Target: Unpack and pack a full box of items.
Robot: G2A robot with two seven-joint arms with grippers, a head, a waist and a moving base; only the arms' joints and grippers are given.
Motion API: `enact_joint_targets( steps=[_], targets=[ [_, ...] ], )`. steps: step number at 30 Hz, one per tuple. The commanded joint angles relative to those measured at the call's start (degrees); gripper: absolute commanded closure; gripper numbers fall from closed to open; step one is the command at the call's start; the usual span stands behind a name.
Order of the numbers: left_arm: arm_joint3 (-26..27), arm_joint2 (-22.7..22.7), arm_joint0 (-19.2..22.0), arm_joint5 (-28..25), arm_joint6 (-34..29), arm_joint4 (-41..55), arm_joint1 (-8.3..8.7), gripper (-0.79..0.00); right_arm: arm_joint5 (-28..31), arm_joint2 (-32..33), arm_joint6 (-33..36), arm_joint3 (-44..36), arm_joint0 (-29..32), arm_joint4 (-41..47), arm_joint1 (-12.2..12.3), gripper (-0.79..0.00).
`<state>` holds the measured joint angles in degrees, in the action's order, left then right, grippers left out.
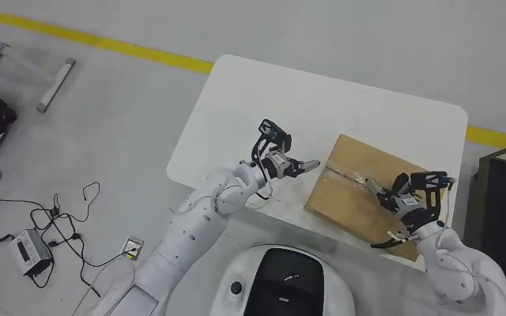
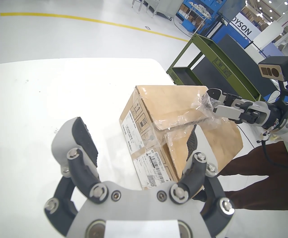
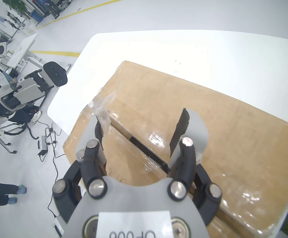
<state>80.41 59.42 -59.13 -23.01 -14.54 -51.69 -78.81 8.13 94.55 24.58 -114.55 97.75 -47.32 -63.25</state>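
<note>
Factory or warehouse-type hall, prob. a robot test area. Wide pale grey floor (image 1: 103, 134) w/ yellow lane line (image 1: 118, 46). Green metal cart (image 2: 213, 60) & blue storage racks (image 2: 193, 15) in the bg, more white workbenches (image 3: 22, 47) further off. Power adapter (image 1: 28, 251) & loose cables (image 1: 57, 213) lie on the floor beside the white desk (image 1: 277, 103).

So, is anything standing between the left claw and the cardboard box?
Nothing visible does. The open left claw hangs over bare table beside the cardboard box, facing its labelled end. The right claw, also open, is above the box's top seam, where loose clear tape is peeling.
</note>
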Motion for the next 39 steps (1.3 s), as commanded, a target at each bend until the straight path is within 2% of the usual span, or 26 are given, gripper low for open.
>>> enact_joint_targets(
  steps=[1,10,19,20,21,23,24,25,27,31,39],
  targets=[
    [0.13,0.08,-0.01,-0.05,-0.12,0.11,0.03,-0.785,-0.03,1.66,-0.01,-0.56,1.44,0.07,0.08,-0.785],
    [0.38,-0.15,0.05,-1.0,-0.94,0.47,0.09,-0.785,1.11,9.15,0.57,-1.98,7.64,1.14,0.34,-0.785],
    [0.66,-0.54,-0.01,-1.04,-1.0,0.3,0.1,-0.785,2.98,13.95,-1.18,-2.53,10.32,3.72,0.29,-0.779],
    [0.86,-0.57,-0.1,-1.07,-1.02,0.23,0.11,-0.785,3.06,14.77,-1.61,-2.94,10.49,4.53,0.27,-0.631],
    [1.14,-0.59,-0.22,-1.06,-1.0,0.15,0.13,-0.785,3.18,15.46,-2.31,-3.64,10.48,5.53,0.23,-0.296],
    [1.95,-0.59,-0.6,-1.12,-0.83,0.1,0.17,-0.785,4.04,15.85,-2.56,-5.44,10.29,6.82,0.2,-0.077],
    [2.38,-0.51,-0.84,-1.24,-0.63,0.11,0.21,-0.785,4.47,15.73,-2.29,-6.31,10.0,6.81,0.23,-0.04],
    [2.93,-0.38,-1.17,-1.46,-0.22,0.13,0.26,-0.785,4.83,15.13,-1.88,-7.31,9.4,7.07,0.25,-0.046],
    [4.12,0.19,-1.95,-1.77,0.76,-0.25,0.45,-0.785,5.25,12.93,-1.06,-8.81,7.36,7.1,0.3,0.0],
    [6.59,2.54,-4.08,-1.25,3.45,-0.82,0.95,-0.785,5.78,4.96,1.48,-10.01,1.25,3.3,0.39,0.0],
    [8.65,8.35,-6.28,6.82,8.51,-3.55,1.64,-0.785,2.75,-10.3,4.29,-2.29,-10.93,-6.2,-0.24,0.0]
  ],
)
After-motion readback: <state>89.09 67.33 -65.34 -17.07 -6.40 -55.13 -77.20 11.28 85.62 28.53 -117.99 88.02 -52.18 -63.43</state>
